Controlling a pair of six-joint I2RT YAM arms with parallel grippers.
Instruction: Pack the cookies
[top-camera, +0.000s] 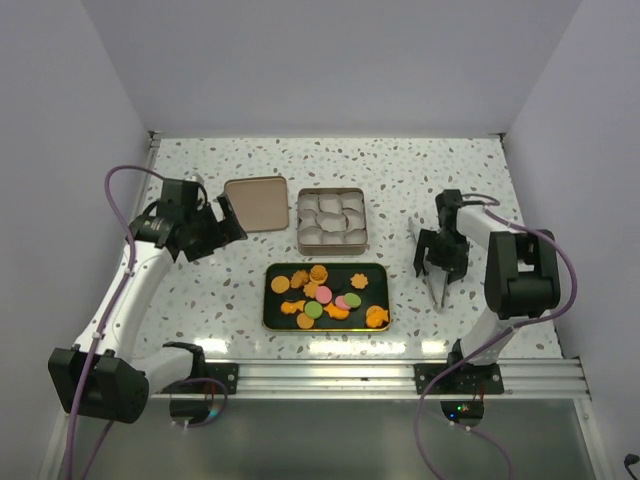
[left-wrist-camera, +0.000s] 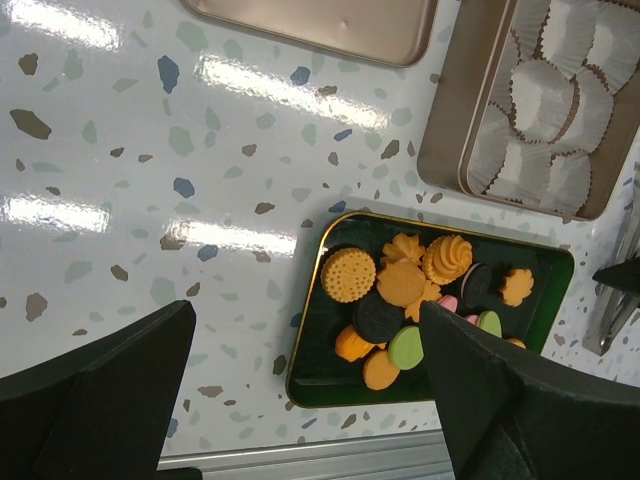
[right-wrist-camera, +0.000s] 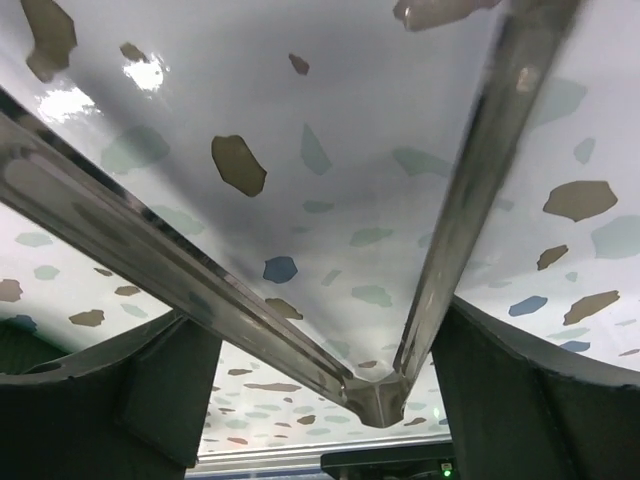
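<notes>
While the cookies (top-camera: 322, 295) lie flat, clustered on the dark tray (top-camera: 378, 292) with their spread running left-right along its long axis at mid-bench (top-camera: 400, 170), the left claw (top-camera: 222, 228) hangs open beside the lid (top-camera: 255, 203). The right claw (top-camera: 440, 268) is spread astride the tongs (top-camera: 434, 290).

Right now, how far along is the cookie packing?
Done: the tin lid is off, lying beside the tin of empty paper cups. In hand: the right gripper is open astride the tongs, which lie on the table ungripped. Left: every cookie sits on the dark tray; the left gripper is open and holds nothing.
</notes>
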